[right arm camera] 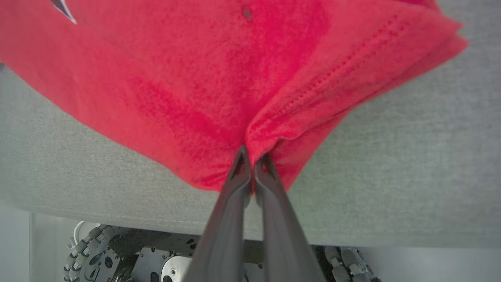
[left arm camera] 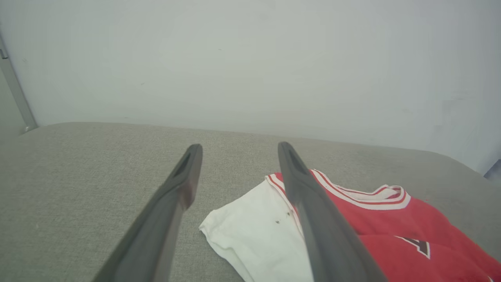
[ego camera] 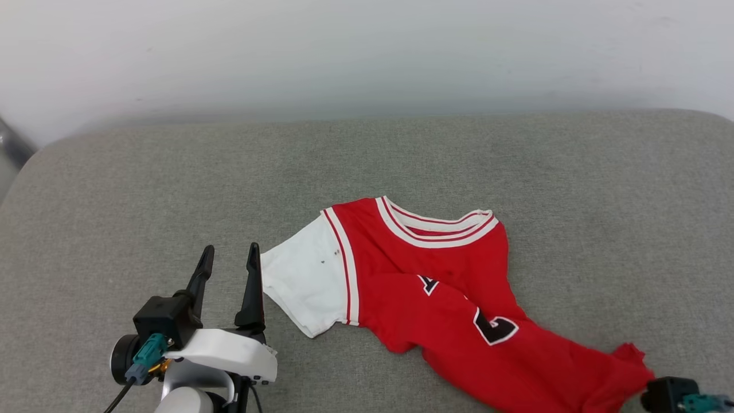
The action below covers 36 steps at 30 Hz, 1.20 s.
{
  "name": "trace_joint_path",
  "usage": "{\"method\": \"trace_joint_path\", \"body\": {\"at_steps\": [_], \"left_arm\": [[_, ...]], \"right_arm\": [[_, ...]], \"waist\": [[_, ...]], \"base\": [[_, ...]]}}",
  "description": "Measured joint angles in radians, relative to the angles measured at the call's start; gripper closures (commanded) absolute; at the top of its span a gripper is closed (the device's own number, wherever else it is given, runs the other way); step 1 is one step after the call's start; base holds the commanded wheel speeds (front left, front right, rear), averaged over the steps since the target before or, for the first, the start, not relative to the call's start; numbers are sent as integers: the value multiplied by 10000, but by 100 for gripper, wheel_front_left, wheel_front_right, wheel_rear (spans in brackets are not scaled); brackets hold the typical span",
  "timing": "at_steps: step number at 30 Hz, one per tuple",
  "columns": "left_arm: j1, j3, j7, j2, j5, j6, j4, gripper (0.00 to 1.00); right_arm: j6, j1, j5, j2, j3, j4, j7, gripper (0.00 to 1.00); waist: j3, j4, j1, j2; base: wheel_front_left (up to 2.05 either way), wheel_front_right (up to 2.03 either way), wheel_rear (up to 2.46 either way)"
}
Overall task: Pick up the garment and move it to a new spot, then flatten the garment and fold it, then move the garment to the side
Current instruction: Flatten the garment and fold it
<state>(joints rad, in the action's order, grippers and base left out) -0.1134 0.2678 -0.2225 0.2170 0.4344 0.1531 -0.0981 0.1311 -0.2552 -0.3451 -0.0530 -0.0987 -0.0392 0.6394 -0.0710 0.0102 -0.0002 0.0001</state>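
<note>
Closest to the lens is the right gripper [right arm camera: 253, 153], both dark fingers pinched together on the garment [right arm camera: 156, 78], clamping a bunched fold of its hem [right arm camera: 332, 78] right at the near edge of the grey padded surface [ego camera: 172, 183]. That looks like the grab for step one, lifting the thing to shift it somewhere else. Big stuff first: that grey padded surface takes up most of the head view, with a pale wall [ego camera: 367, 46] behind it. On it the garment lies crumpled right of centre, collar [ego camera: 436, 229] towards the wall and red body twisted down to the near right corner where the grip is, so nothing's flattened or folded yet. Its white sleeve [ego camera: 304, 281] spreads out towards the left gripper [ego camera: 230, 248], which hovers just beside it, fingers wide apart and empty, probably there to take a second corner. Writing-wise there are black white-edged numbers [ego camera: 494, 328]: one reads like a 2, the other's lost in a crease. No brand tag is readable.
</note>
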Motion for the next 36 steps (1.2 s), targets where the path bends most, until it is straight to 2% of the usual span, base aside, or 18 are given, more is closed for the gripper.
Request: {"method": "trace_joint_path", "body": {"at_steps": [1, 4, 7, 9, 12, 16, 22, 30, 36], "left_arm": [[19, -12, 10, 33, 0, 21, 10, 0], [73, -42, 56, 115, 0, 88, 58, 0], [99, -27, 86, 132, 4, 86, 117, 0], [102, -19, 86, 138, 15, 88, 148, 0], [86, 58, 88, 150, -12, 100, 219, 0], [-114, 221, 102, 151, -146, 88, 267, 0], [-542, 479, 65, 46, -360, 54, 265, 0], [-885, 562, -155, -111, -458, 38, 82, 0], [-1063, 571, -274, -259, -516, -33, -77, 0]], "right_arm": [[0, 3, -35, 4, -42, 52, -364, 0], [0, 225, -339, 13, -433, -50, -1668, 0], [0, 820, -52, 13, -1212, -337, -2938, 0], [0, 1381, 150, 8, -1728, -334, -3356, 0], [0, 2292, 464, -2, -2117, 6, -3359, 0], [0, 3742, 349, -251, -1977, 732, -2581, 0], [0, 5451, -15, -869, -813, 1730, -326, 0], [0, 6514, -418, -809, 483, 2953, 2288, 0], [0, 6783, -464, -878, 585, 4178, 2853, 0]], "waist": [[-3, 26, 0, 0], [17, 109, 0, 0], [31, 128, 0, 0], [4, 120, 0, 0], [-63, 94, 0, 0], [-248, -67, 1, 0], [-688, -530, 1, 0], [-1285, -1155, 3, 0], [-1579, -1451, 3, 0]], "base": [[0, 0, 0], [0, 0, 0], [0, 0, 0], [0, 0, 0], [0, 0, 0], [0, 0, 0], [0, 0, 0], [0, 0, 0], [0, 0, 0]]}}
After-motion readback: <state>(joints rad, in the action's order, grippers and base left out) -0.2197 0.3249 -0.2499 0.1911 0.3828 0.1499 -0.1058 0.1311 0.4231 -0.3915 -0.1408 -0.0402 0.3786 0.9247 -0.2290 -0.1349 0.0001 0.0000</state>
